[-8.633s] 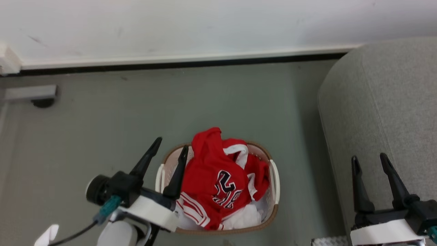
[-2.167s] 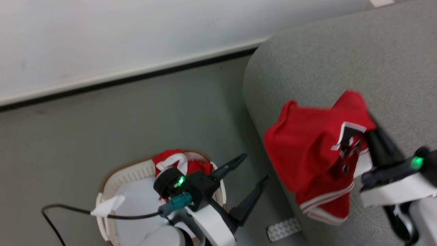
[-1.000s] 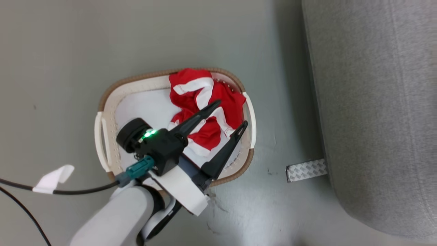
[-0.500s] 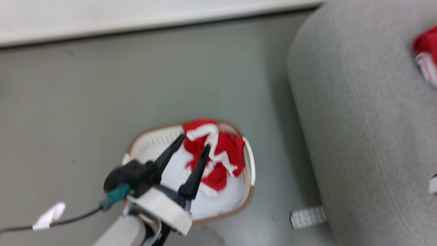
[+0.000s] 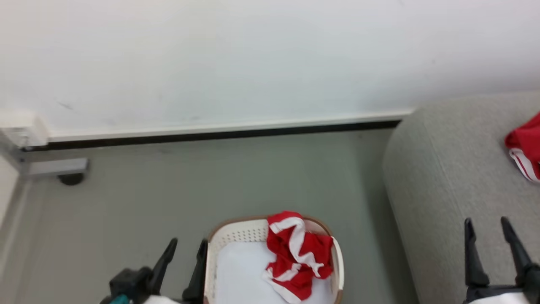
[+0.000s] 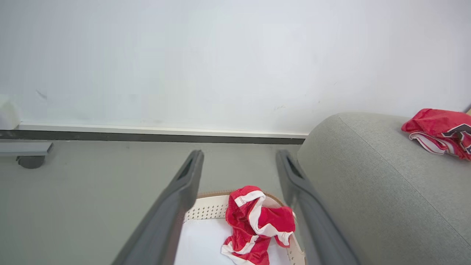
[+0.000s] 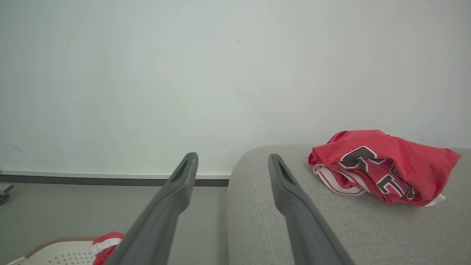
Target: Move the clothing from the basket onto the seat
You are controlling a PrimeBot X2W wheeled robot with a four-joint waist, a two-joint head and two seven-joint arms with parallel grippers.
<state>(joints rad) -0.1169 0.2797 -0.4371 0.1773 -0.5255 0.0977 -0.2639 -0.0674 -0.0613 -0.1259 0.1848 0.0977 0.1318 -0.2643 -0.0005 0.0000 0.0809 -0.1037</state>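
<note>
We note the left gripper (image 5: 189, 241) at the lower left of the head view, its two dark fingers spread wide with nothing between them; it sits just beside the left wall of the oval white perforated plastic basket with a brown rim (image 5: 236, 220), and we cannot tell whether the nearer finger touches it. The right gripper (image 5: 485, 220) likewise stands wide apart and empty, over the near part of the large light grey woven-fabric seat (image 5: 438, 177). A crumpled red garment with white striped trim (image 5: 297, 253) lies in the right half of the basket, on the flat white sheet (image 5: 238, 274) lining it; the basket stands on the grey floor (image 5: 168, 190), near the seat. The second red garment bearing black-and-white numerals (image 7: 382, 169) lies bunched on top of the seat, well apart from both grippers.
</note>
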